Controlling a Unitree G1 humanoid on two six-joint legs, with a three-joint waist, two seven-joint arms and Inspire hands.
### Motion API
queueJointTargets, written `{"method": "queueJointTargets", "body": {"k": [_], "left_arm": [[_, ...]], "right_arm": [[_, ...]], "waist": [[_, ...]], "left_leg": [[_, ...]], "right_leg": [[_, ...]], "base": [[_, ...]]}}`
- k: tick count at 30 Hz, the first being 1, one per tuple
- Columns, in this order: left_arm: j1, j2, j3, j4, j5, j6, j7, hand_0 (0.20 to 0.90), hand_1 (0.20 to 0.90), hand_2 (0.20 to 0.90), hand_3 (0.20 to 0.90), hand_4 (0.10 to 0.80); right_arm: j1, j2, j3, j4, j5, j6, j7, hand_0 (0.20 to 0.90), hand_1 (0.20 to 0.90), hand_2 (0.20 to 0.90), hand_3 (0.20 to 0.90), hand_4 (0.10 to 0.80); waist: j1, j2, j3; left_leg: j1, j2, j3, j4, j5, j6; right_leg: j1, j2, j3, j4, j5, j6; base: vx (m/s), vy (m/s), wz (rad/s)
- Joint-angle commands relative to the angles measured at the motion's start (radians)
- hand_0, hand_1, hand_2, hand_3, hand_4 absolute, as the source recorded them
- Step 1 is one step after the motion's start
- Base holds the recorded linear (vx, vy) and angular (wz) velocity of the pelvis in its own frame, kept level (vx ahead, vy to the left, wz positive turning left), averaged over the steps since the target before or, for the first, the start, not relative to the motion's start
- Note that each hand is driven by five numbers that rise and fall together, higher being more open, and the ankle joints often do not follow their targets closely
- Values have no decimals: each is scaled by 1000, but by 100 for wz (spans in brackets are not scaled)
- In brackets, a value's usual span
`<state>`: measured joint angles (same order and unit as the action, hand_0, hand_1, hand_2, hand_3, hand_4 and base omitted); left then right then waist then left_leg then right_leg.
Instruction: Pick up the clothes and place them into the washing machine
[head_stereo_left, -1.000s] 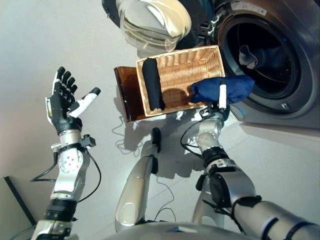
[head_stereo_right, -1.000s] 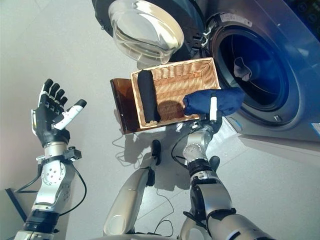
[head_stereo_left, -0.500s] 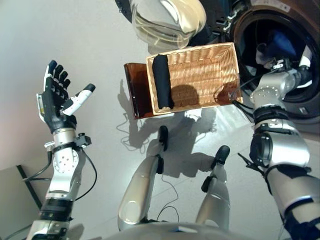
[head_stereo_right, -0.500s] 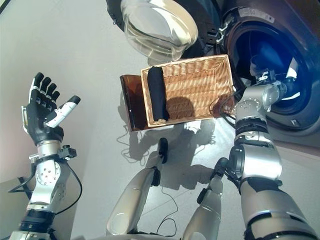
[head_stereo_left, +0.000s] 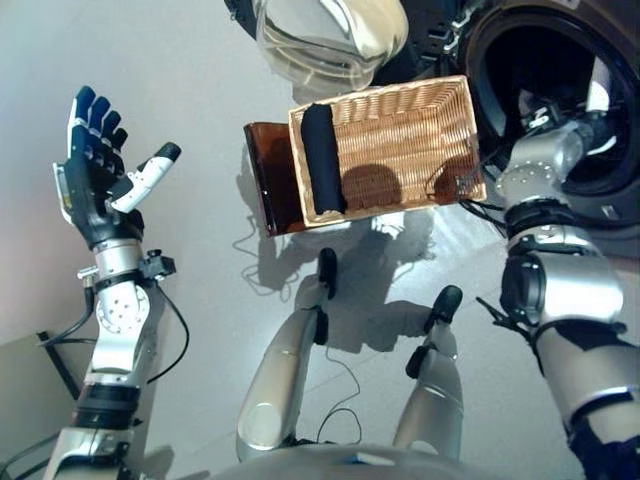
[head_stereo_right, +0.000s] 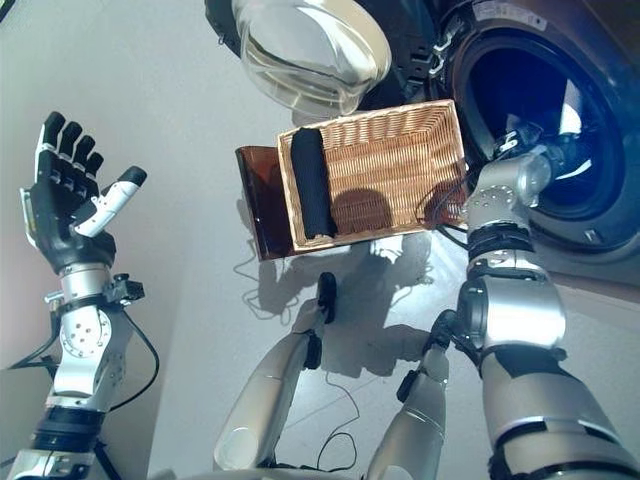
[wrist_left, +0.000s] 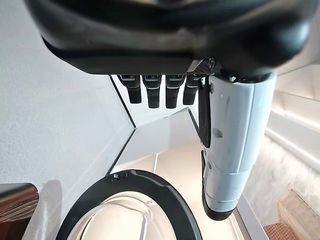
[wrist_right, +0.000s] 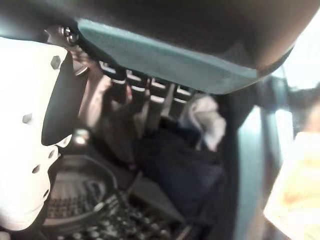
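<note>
A black rolled cloth (head_stereo_left: 322, 160) lies at the left end of the wicker basket (head_stereo_left: 420, 110). My right hand (head_stereo_left: 588, 122) is inside the washing machine's drum (head_stereo_right: 590, 150). In the right wrist view its fingers (wrist_right: 150, 100) are straight and hold nothing. A dark blue cloth (wrist_right: 180, 172) lies in the drum just past them, beside a white cloth (wrist_right: 205, 117). My left hand (head_stereo_left: 95, 170) is held up at the far left, open and empty.
The basket rests on a low dark brown box (head_stereo_left: 265, 190) in front of the machine. The machine's round glass door (head_stereo_left: 330, 35) stands open behind the basket and shows in the left wrist view (wrist_left: 125, 210).
A second ago my right hand held the dark blue cloth over the basket's right end. It has carried it into the drum and opened. My left hand has risen slightly.
</note>
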<state>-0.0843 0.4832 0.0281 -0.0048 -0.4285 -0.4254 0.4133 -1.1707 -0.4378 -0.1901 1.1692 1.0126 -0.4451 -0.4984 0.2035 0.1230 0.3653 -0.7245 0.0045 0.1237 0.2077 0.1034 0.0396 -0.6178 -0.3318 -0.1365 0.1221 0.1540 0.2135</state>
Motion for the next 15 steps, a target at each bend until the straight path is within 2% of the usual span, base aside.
{"method": "queueJointTargets", "body": {"k": [1, 2, 5, 6, 7, 8, 10, 11, 12, 15], "left_arm": [[21, 26, 99, -134, -5, -104, 5, 900, 900, 900, 900, 800], [21, 24, 99, -133, -4, -103, 3, 900, 900, 900, 900, 800], [36, 13, 102, -133, -12, -100, -8, 900, 900, 900, 900, 800], [33, 8, 107, -128, -15, -97, -8, 900, 900, 900, 900, 800], [34, 7, 108, -128, -15, -97, -8, 900, 900, 900, 900, 800], [37, -2, 110, -124, -14, -95, -7, 900, 900, 900, 900, 800], [42, -11, 128, -116, -12, -84, 3, 900, 900, 900, 900, 800], [46, -13, 131, -117, -11, -83, 3, 900, 900, 900, 900, 800], [46, -19, 148, -105, 16, -65, 33, 900, 900, 900, 900, 800], [49, -35, 162, -99, 28, -47, 62, 900, 900, 900, 900, 800]], "right_arm": [[67, 5, 74, -99, -5, -67, 46, 900, 900, 900, 900, 800], [75, 16, 72, -104, -2, -65, 54, 900, 900, 900, 900, 800], [150, 106, 76, -154, 2, -63, 87, 900, 900, 900, 900, 800], [173, 125, 103, -166, -33, -51, 84, 900, 900, 900, 900, 800], [175, 127, 104, -170, -37, -50, 79, 900, 900, 900, 900, 800], [230, 165, 144, -207, -90, -28, 91, 900, 900, 900, 900, 800], [280, 181, 227, -270, -213, 22, 68, 900, 900, 900, 900, 800], [288, 186, 231, -284, -224, 27, 56, 900, 900, 900, 900, 800], [343, 183, 312, -379, -416, 88, 14, 900, 900, 900, 900, 800], [403, 194, 354, -448, -551, 159, -11, 900, 900, 900, 900, 800]], "waist": [[2, 26, -66], [1, 23, -71], [-8, 11, -63], [-10, 1, -69], [-10, 1, -70], [-19, -15, -53], [-31, -34, -29], [-32, -33, -29], [-46, -43, 11], [-61, -61, 34]], "left_leg": [[-108, 12, -23, 75, -73, -93], [-103, 11, -30, 78, -92, -97], [-117, 18, -20, 107, -88, -88], [-112, 21, -30, 129, -122, -99], [-115, 22, -30, 130, -119, -98], [-123, 32, -30, 191, -147, -95], [-149, 46, -24, 319, -201, -92], [-153, 50, -23, 333, -211, -92], [-162, 74, -31, 438, -253, -85], [-189, 97, -41, 543, -304, -81]], "right_leg": [[-18, 28, 5, 75, -122, -73], [-14, 30, 12, 76, -134, -70], [-27, 32, 7, 94, -125, -77], [-23, 34, 15, 106, -148, -74], [-26, 35, 15, 106, -145, -74], [-35, 42, 20, 154, -162, -78], [-69, 60, 34, 257, -202, -92], [-74, 62, 38, 269, -210, -92], [-121, 81, 49, 406, -256, -110], [-164, 90, 50, 513, -297, -124]], "base": [[59, -8, 0], [-123, 43, 0], [-29, 18, 1], [64, -12, 2], [43, -24, -4], [-61, -5, -7], [-28, -4, -3], [-38, 38, -8], [-55, 42, -18], [-54, -1, -43]]}}
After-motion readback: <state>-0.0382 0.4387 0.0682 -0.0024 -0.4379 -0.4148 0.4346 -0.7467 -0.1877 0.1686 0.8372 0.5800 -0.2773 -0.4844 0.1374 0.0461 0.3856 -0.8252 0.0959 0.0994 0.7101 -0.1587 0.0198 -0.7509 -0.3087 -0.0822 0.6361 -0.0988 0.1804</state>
